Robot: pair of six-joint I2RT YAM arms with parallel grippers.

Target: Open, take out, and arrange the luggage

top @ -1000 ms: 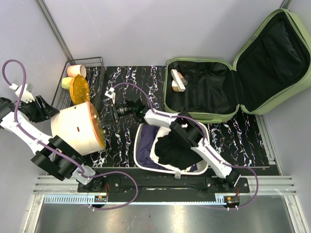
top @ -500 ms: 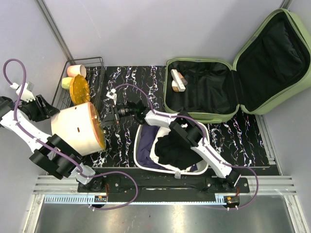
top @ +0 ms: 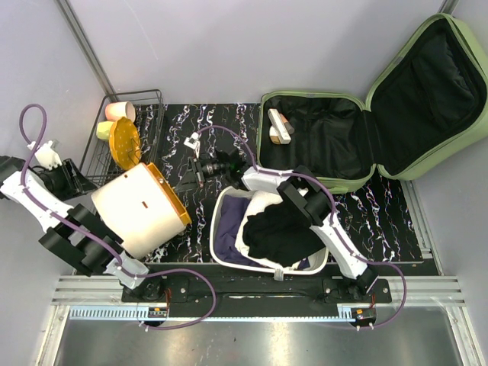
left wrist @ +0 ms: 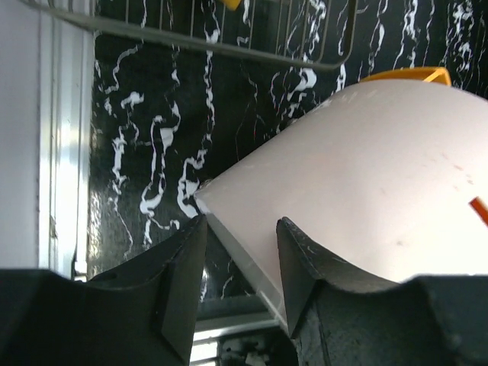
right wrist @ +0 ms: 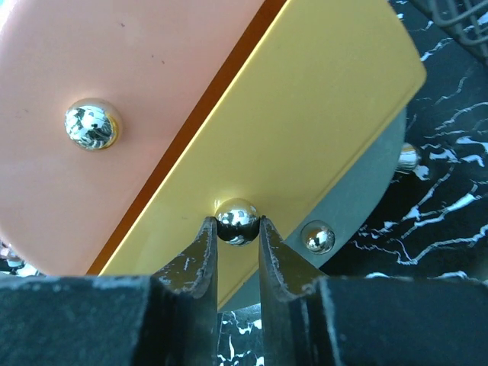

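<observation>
Working outside the open green suitcase (top: 354,183).
Left gripper (left wrist: 240,229) is at the cream case (top: 141,210), right gripper (right wrist: 235,229) pinches its shiny stud (right wrist: 235,216); a small box (top: 280,126) waits inside.

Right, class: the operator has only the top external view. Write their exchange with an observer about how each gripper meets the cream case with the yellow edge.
Operator: From above I can't see what the right gripper touches on the cream case.
Observer: It pinches a small chrome stud on the yellow band.
Operator: Are there more studs?
Observer: Yes, a second stud on the case's pale face, and a third stud just right of the fingers.
Operator: And the left gripper?
Observer: It is part open by a pale corner of the case, gripping nothing.
</observation>
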